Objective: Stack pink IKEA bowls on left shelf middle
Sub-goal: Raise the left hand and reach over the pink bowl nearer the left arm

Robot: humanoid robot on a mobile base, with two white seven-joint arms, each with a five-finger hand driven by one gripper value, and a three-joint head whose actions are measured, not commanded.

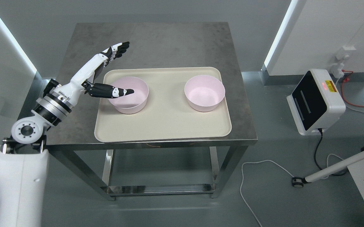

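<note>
You've got 2 pink bowls on the cream tray (163, 132), which sits on the grey table (156, 41): the left bowl (131, 102) towards the tray's left side, the right bowl (204, 93) well apart from it on the right. Both upright, open side up, not stacked yet.

Your left hand (107, 74) is over the left bowl w/ fingers (120, 49) stretched out straight and spread from the thumb (114, 92); thumb reaches across the bowl's near-left rim, and the rest point away past the tray's far edge. Nothing gripped. Whether the thumb touches the rim, can't tell. Right arm isn't in view.

Handling, as a judgement: bowls look like light, stiff plastic w/ smooth, prob. slippery walls, so unlikely to break but easy to skid on the tray. Best hold is likely a rim pinch, thumb inside, fingers outside the wall. Count: 2 bowls, 1 tray, 1 table.
</note>
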